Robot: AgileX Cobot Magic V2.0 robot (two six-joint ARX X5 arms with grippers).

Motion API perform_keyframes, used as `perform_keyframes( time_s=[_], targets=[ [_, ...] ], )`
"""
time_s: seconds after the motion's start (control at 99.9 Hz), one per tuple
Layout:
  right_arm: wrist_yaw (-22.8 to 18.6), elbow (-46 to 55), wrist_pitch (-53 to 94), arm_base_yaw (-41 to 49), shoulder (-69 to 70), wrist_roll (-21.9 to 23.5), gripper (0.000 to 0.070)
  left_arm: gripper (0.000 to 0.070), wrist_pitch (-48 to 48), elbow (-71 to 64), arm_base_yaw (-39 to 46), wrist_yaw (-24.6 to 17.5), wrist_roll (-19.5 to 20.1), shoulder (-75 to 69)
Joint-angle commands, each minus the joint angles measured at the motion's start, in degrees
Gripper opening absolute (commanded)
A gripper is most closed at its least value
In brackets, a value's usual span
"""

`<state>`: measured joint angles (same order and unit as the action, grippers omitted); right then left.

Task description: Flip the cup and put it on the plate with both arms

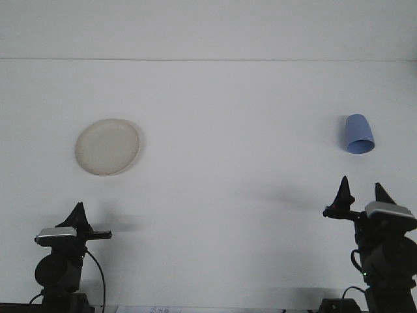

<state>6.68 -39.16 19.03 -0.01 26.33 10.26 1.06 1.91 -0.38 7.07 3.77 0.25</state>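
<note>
A: Grippers first, two of them. Right gripper (361, 195) sits low at the right edge, its two black fingers spread with a clear gap, nothing between them. Left gripper (79, 215) is at the lower left, pointing up; can't tell how its fingers stand from this angle.

B: Count the rest, biggest down.

A: One white table (228, 130) fills the view. Two black arms, left arm (58, 274) and right arm (384, 261), each rising from the bottom edge. One cream round plate (107, 146), flat on the table's left half, nothing on it. One blue cup (359, 134), far right, wide rim toward the camera, narrow end away.

B: Cup near anything?

A: It sits beyond the right gripper, apart from it, well apart from the plate.
</note>
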Motion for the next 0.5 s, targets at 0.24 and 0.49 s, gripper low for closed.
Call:
perform_keyframes(
  time_s=[0.24,0.49],
  targets=[
    [4.8,-5.5,-4.3,-6.6,21.4,-10.0,0.0541,0.0015,0.7,-1.1,0.1,0.0,0.7,-0.1],
    [-5.3,-5.5,-16.3,-18.9,40.4,-10.9,0.0535,0.0015,0.7,-1.1,0.1,0.0,0.7,-0.1]
  ],
)
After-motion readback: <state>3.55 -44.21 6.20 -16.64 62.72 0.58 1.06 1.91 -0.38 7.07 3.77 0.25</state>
